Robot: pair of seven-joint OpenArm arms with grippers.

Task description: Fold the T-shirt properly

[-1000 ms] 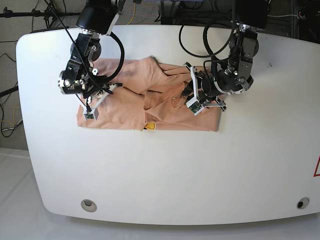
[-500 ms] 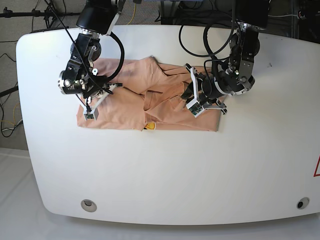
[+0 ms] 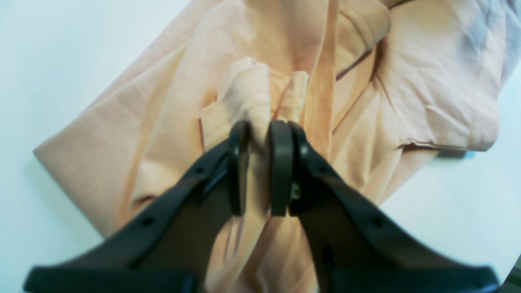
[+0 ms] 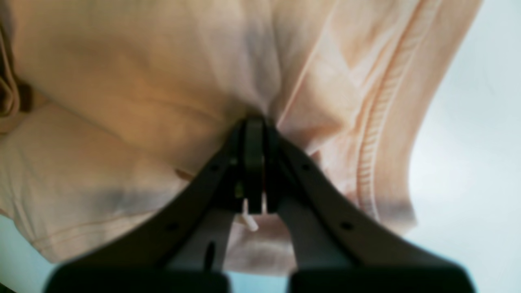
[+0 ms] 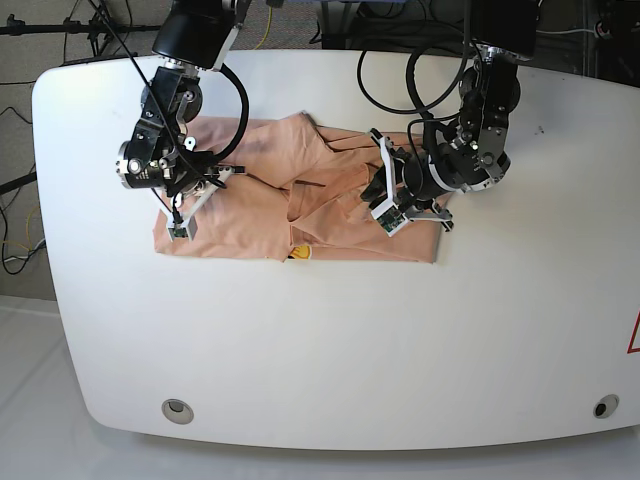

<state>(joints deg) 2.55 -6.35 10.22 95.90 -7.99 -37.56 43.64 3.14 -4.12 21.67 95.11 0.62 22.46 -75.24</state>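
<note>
2 arms work over the white table (image 5: 330, 340), where the T-shirt (image 5: 250, 215) lies as a partly folded band near the far edge, its middle rumpled and layers overlapping unevenly. The left gripper (image 3: 260, 134) pinches a raised bunch of cloth between nearly closed jaws. The right gripper (image 4: 254, 134) is clamped tight on a fold beside the ribbed hem. Judged so, folding is underway; flattening and final folds remain.
</note>
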